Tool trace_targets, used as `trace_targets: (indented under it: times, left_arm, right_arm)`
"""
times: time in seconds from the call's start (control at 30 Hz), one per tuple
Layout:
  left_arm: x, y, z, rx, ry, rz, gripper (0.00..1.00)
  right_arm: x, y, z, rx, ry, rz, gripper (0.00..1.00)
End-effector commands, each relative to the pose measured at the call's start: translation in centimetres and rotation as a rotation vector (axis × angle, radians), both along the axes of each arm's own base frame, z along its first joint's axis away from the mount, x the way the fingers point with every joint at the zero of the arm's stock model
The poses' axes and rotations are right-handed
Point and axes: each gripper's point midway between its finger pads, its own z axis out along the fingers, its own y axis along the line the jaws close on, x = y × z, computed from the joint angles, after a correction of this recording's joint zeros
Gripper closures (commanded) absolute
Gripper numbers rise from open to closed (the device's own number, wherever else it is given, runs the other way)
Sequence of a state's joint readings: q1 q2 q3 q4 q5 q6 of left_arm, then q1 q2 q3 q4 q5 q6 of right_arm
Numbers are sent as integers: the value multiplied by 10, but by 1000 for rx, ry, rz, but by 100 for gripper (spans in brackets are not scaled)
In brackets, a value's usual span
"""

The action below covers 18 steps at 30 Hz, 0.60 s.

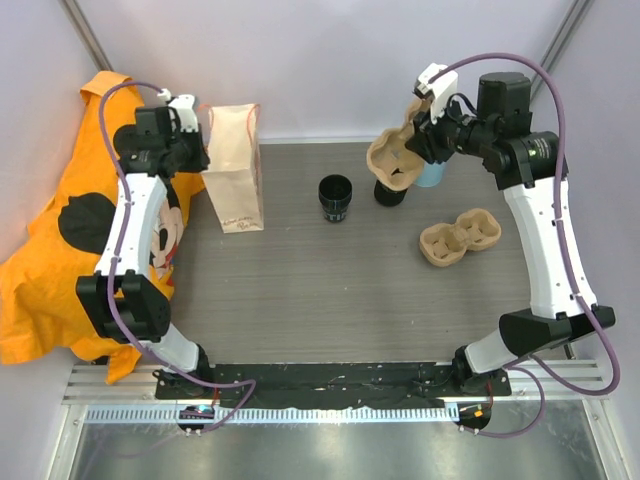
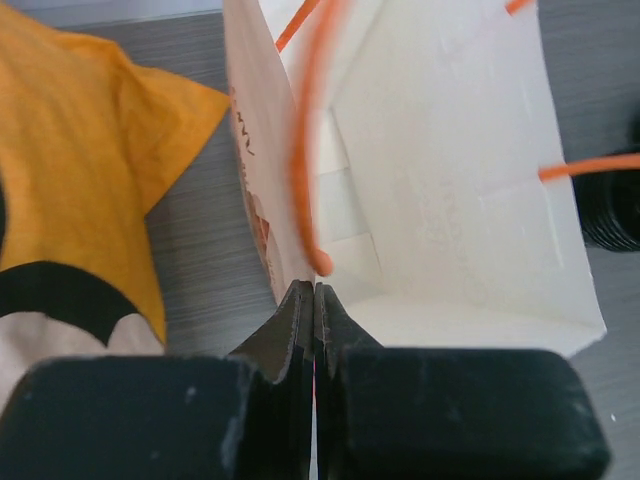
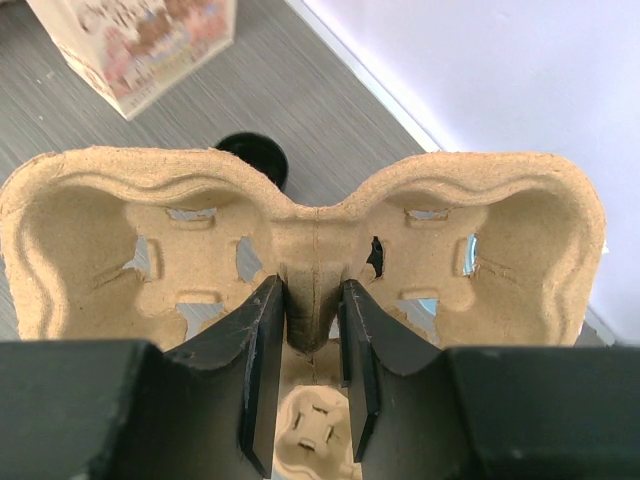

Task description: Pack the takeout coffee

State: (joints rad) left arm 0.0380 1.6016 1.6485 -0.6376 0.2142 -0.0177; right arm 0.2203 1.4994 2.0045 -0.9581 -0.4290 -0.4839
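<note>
**A:** From above, where's the takeout coffee (image 1: 336, 198)?
**B:** Upright on the desk (image 1: 300, 300), between the paper bag (image 1: 235, 170) and the pulp cup tray (image 1: 392, 158) that the right pincer (image 1: 414, 138) holds in the air. A second black cup (image 1: 390, 195) stands just by that tray.
**A:** Left wrist?
**B:** The left pincer (image 2: 314, 300) is clamped tight on the bag's rim, beside an orange handle (image 2: 303, 150).
**A:** Right wrist?
**B:** Jaws pinch the tray's centre rib, with a black cup on the desk beyond

Nothing legible from where I stand: the paper bag (image 1: 235, 175) near the far left corner of the table (image 1: 330, 300) carries reddish print on its side, too small and blurred to read.
</note>
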Motion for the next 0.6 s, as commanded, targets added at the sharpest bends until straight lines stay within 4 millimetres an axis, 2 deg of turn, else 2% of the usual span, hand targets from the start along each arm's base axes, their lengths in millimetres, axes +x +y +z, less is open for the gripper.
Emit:
trace_targets:
  times: [0.0,0.3,0.57]
  left_arm:
    - [-20,-40,38,15,-76,-133,100]
    - [-49,-83,49,8,-67,-282,100]
    - [-72,-90,61,-21,-64,-310,100]
  right_arm:
    - [0,20,41,75,-100,33,68]
    - [-7,56,70,117,-166,124,69]
    - [-16,91,86,179,-179,203,69]
